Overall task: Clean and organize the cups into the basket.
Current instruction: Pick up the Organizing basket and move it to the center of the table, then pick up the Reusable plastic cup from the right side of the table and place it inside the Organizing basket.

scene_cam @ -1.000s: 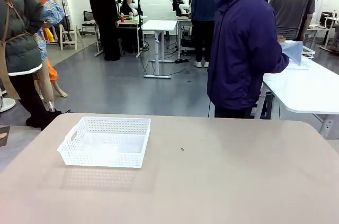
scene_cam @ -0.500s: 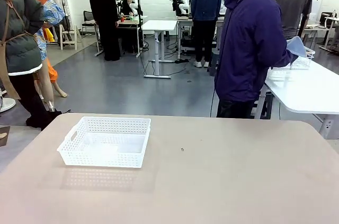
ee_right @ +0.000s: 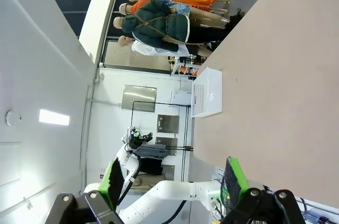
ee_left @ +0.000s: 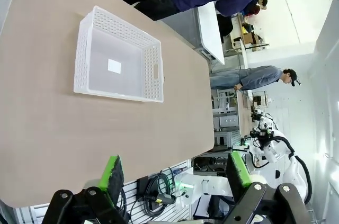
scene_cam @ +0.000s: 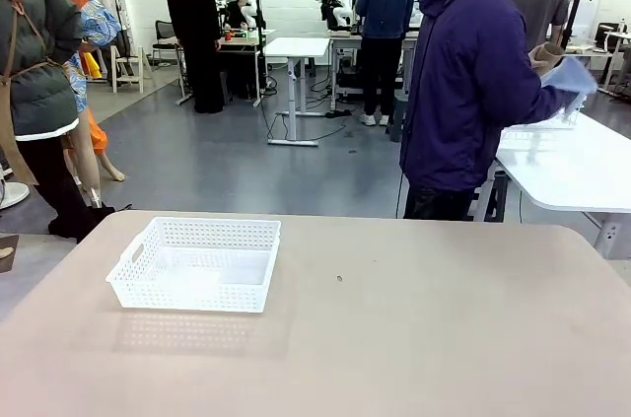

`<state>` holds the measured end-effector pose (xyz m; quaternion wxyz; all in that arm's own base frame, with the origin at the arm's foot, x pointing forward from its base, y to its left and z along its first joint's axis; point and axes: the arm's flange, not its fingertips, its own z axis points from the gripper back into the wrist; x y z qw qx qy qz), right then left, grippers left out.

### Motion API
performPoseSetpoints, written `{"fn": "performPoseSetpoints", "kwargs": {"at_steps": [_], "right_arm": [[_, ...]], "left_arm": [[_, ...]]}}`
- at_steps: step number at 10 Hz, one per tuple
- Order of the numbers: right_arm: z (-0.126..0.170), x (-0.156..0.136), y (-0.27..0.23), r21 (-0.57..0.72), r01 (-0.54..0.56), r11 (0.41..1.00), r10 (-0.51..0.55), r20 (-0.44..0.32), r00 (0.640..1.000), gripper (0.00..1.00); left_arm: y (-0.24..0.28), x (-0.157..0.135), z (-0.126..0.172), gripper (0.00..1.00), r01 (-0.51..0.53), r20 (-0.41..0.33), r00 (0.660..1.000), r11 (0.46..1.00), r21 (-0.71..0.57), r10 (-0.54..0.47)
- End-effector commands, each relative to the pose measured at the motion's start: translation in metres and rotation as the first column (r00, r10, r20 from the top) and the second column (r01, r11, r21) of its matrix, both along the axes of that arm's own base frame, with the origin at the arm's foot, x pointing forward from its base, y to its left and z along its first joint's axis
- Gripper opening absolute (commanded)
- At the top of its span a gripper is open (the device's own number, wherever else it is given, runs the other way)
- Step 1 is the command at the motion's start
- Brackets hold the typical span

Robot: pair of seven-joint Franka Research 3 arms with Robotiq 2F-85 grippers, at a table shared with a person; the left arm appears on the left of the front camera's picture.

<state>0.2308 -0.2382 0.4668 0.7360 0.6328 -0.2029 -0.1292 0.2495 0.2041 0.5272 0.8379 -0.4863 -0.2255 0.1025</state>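
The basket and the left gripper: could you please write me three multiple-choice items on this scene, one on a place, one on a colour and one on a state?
1. In the front view, where on the table does the basket stand?
A. at the right edge
B. left of the middle
C. in the middle of the near edge

2. What colour are the pads of the left gripper?
A. green
B. red
C. white

3. How do the left gripper's jaws stand?
A. shut on a cup
B. shut on the basket's rim
C. open, with nothing between them

Answers:
1 B, since the basket sits toward the picture's left.
2 A, since both pads show bright green in the left wrist view.
3 C, since the fingers stand wide apart with nothing held.
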Motion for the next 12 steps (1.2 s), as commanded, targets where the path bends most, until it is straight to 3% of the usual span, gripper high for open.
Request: {"fn": "performPoseSetpoints", "kwargs": {"at_steps": [1, 12], "right_arm": [[0.002, 0.0016, -0.0014, 0.008, 0.0, 1.0, 0.0, 0.026, 1.0, 1.0], [0.002, 0.0016, -0.0014, 0.008, 0.0, 1.0, 0.0, 0.026, 1.0, 1.0]], "left_arm": [[0.0015, 0.0003, 0.0016, 1.0, 0.005, 0.026, 1.0, 1.0, -0.007, -0.005], [0.0015, 0.0003, 0.0016, 1.0, 0.005, 0.026, 1.0, 1.0, -0.007, -0.005]]}}
